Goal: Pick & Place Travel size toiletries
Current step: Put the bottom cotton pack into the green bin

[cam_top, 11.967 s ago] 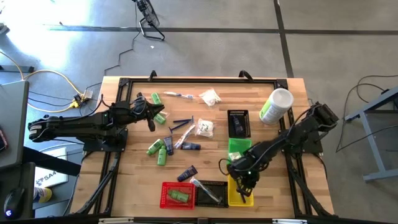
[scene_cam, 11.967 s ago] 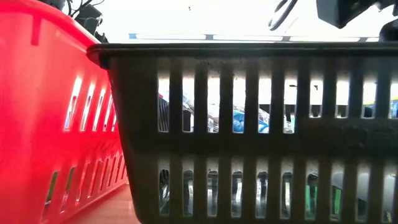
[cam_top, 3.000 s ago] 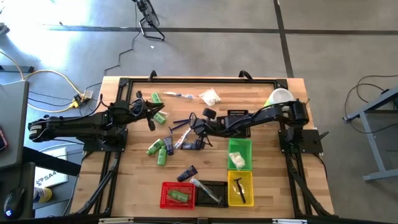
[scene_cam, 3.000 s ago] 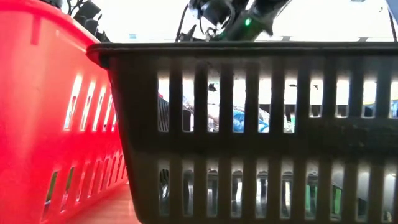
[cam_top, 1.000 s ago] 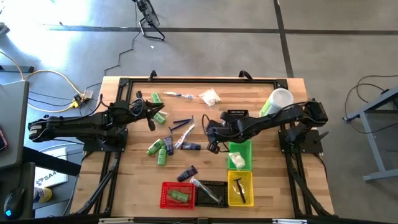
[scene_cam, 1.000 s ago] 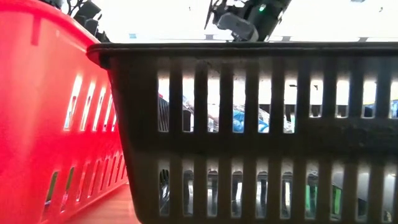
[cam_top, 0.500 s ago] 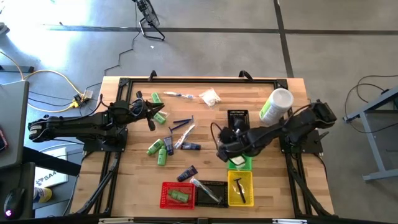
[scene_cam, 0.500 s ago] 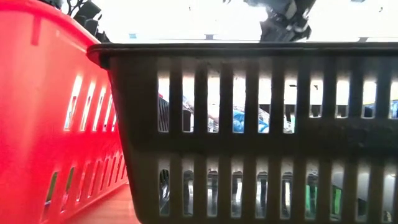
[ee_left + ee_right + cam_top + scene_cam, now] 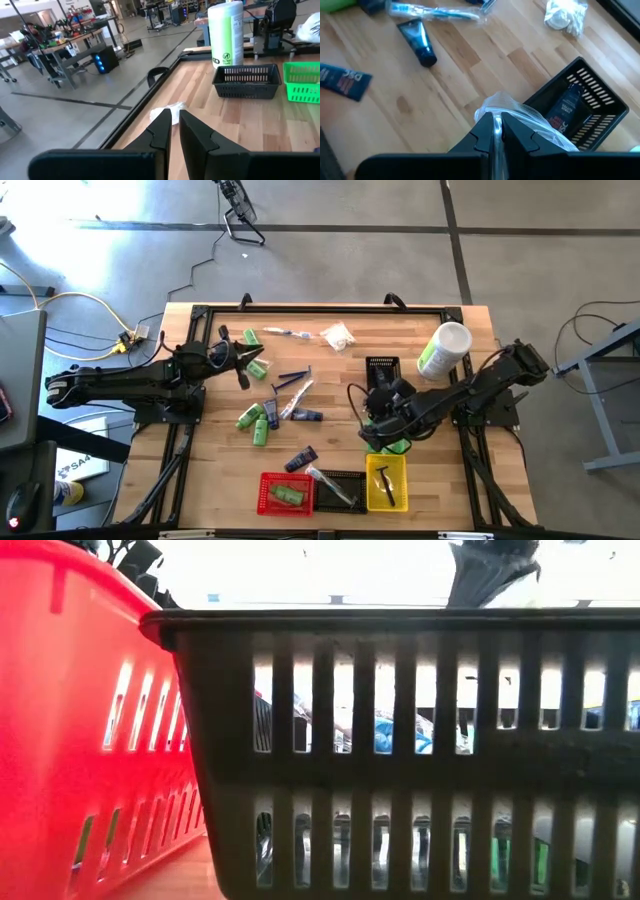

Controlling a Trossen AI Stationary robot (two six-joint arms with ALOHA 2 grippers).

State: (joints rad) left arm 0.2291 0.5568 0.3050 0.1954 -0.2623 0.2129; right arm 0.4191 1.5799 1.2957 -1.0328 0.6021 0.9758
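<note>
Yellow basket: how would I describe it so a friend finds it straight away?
On the wooden table, look along the edge at the bottom of the overhead picture, where three small baskets stand in a row. The yellow basket is the rightmost, next to the black basket; no other is yellow.

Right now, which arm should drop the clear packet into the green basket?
Right. The right gripper is shut on the clear packet and sits over the green basket in the high view. The left gripper waits far off at the table's other side.
</note>
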